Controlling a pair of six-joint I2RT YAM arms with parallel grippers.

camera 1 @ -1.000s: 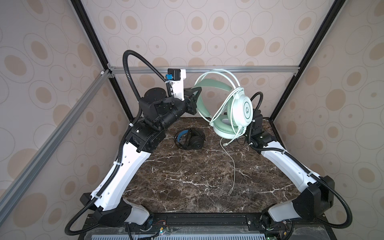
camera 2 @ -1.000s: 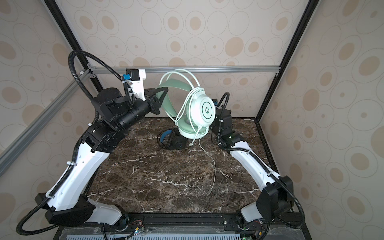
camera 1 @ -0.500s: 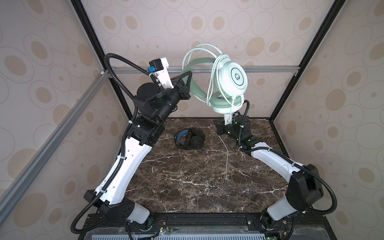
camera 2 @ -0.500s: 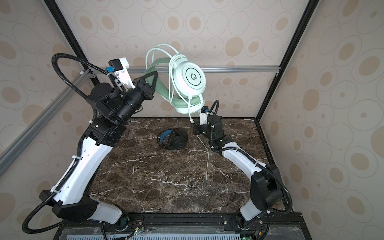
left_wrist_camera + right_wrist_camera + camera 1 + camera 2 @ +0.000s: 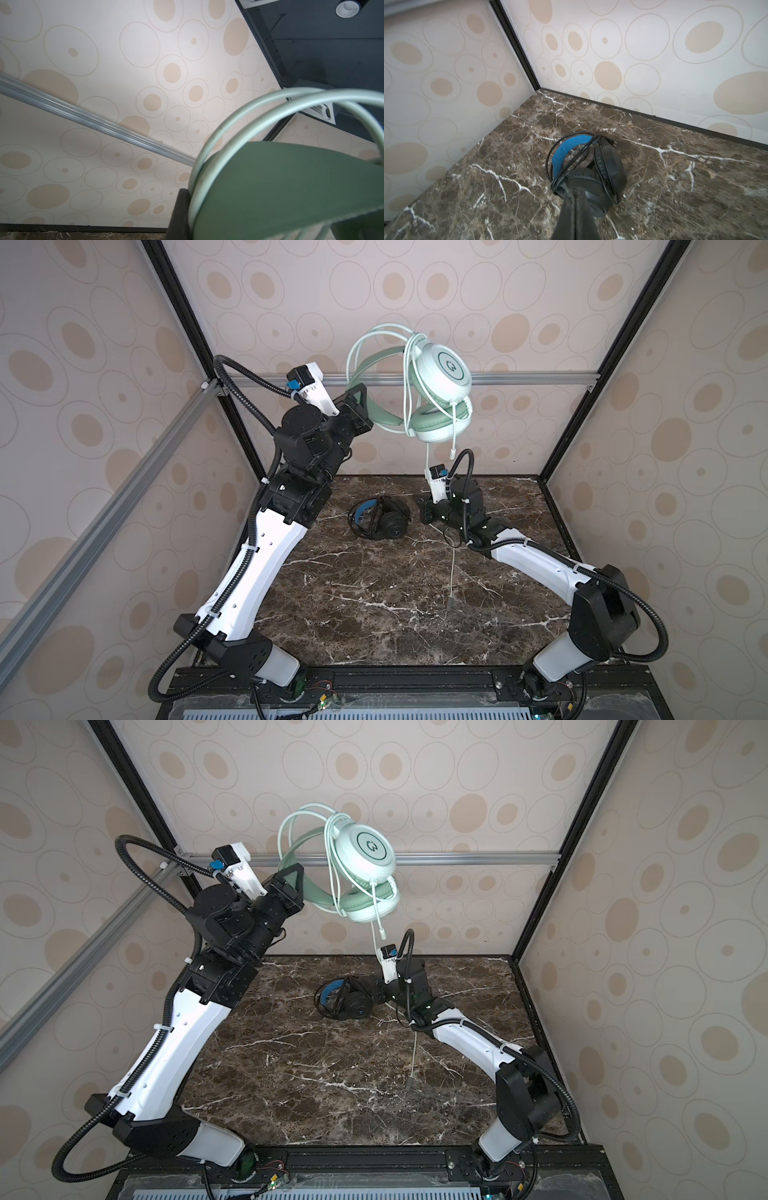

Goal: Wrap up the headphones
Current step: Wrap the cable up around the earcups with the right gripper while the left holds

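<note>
Left claw (image 5: 362, 404) clamps mint headphones (image 5: 444, 369); right claw (image 5: 574, 190) closed

Mint-green headphones (image 5: 442, 369) are pictured held by the headband high above the tabletop (image 5: 353, 614), the earcups sticking out to the right and one round outer shell turned upward. Several loops of pale green cable (image 5: 365, 348) are wound over the band. The cable's loose end is trailed down to the tabletop, its plug laid flat right of the middle. Black headphones (image 5: 380, 522), blue-lined and wrapped in a thin black cable (image 5: 571, 164), are seen lying near the tabletop's far edge.
</note>
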